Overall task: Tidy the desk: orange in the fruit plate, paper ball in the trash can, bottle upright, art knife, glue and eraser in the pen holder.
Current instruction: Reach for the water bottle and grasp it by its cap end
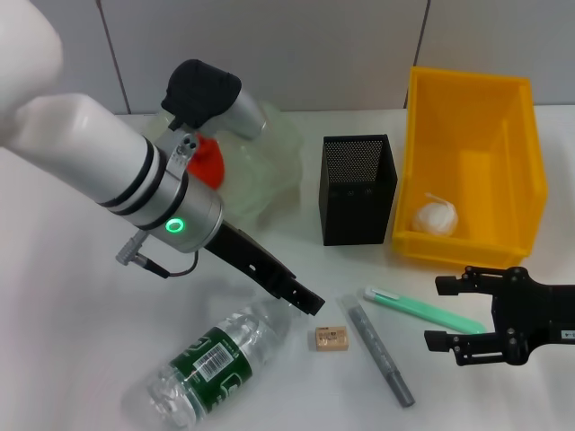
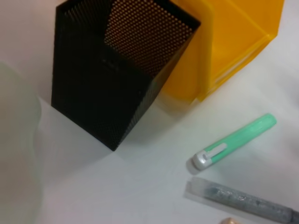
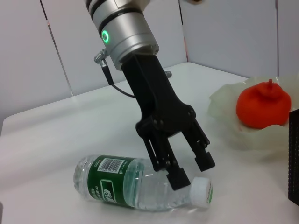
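Now, from the head view, the bottle [image 1: 211,359] lies on its side at the lower middle of the frame, cap toward my left pincer [image 1: 304,301], which reaches down from the upper left on a slanted arm. It looks like thin clear plastic, probably light and slippery, and it may dent or roll, so I would take it near the neck, just behind the cap. My right pincer [image 1: 442,312] rests open at the lower right, near the green art knife [image 1: 422,309]. The orange [image 1: 207,158] is already in the fruit plate [image 1: 269,171], and the paper ball [image 1: 437,216] in the yellow bin [image 1: 471,171].

From the left wrist view, I see the black pen holder [image 2: 117,79], and the glue stick [image 2: 243,201] at the lower right, not my own fingers.

From the right wrist view, my left pincer's fingers [image 3: 175,175] are open, one tip touching or nearly touching the bottle's shoulder beside the white cap [image 3: 202,191].
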You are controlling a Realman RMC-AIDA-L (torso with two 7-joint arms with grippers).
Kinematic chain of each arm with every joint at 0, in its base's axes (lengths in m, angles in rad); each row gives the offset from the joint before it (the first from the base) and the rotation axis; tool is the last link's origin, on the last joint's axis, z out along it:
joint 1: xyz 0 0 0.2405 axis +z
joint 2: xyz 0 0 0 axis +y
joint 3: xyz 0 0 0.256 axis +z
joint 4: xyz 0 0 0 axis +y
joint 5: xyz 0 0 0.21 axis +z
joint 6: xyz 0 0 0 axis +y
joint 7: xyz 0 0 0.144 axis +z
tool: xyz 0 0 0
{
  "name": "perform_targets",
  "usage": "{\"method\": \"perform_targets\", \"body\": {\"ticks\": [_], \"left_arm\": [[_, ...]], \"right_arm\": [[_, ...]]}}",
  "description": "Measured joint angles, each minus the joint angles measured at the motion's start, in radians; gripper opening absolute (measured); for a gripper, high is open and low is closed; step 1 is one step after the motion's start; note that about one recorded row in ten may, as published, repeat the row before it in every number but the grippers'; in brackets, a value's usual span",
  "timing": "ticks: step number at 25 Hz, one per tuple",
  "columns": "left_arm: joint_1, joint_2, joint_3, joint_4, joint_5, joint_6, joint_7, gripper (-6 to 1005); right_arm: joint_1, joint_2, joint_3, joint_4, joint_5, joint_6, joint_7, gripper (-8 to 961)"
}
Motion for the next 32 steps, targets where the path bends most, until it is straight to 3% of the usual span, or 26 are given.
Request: {"method": "perform_targets", "body": {"ticks": [9,27,32], "left_arm": [[0.007,0.000,0.101,-0.017,-0.006,-0.073,-0.037,758],[0.019,0.000,0.147,-0.028,-0.016,-0.101,-0.025,695],[0.020,0.000,0.167,-0.028,-0.016,-0.112,-0.024,623]], "right_arm": [[0.005,-0.001,0.004,0.000,0.000,0.000,-0.004,826],[0.010,-0.001,0.008,0.000,0.000,-0.001,-0.013,825],[0.010,-0.001,0.008,0.000,0.000,-0.001,-0.011,825]]}}
